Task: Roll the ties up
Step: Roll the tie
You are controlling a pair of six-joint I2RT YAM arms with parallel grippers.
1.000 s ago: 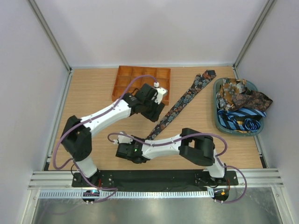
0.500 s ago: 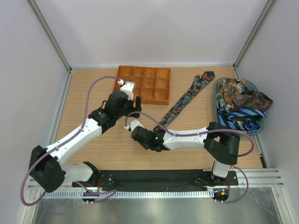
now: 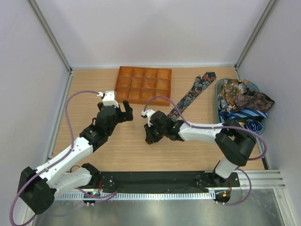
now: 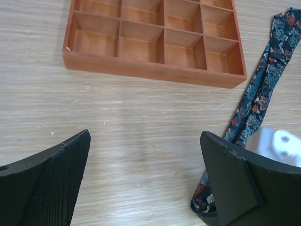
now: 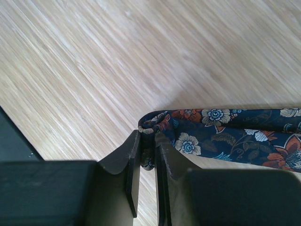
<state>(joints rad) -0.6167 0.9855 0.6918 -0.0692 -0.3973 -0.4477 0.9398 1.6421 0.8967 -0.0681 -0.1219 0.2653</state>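
A dark floral tie [image 3: 195, 89] lies slantwise on the table from near the basket down to my right gripper [image 3: 148, 137]. In the right wrist view that gripper [image 5: 146, 137] is shut on the tie's [image 5: 225, 127] folded near end, the fabric pinched between the fingers. My left gripper [image 3: 126, 113] hovers to the left of it, wide open and empty. From the left wrist its fingers [image 4: 47, 183] frame bare wood, and the tie [image 4: 256, 103] runs past the right finger. More ties [image 3: 242, 96], floral and blue-striped [image 3: 244, 121], are piled in the basket.
An orange gridded tray [image 3: 143, 84] sits at the back centre, also seen from the left wrist [image 4: 155, 70]. A teal basket [image 3: 219, 117] stands at the right edge. Grey walls close in the table on three sides.
The left gripper pulled away from the tie to the left and opened wide. The right gripper turned almost in place, staying shut.
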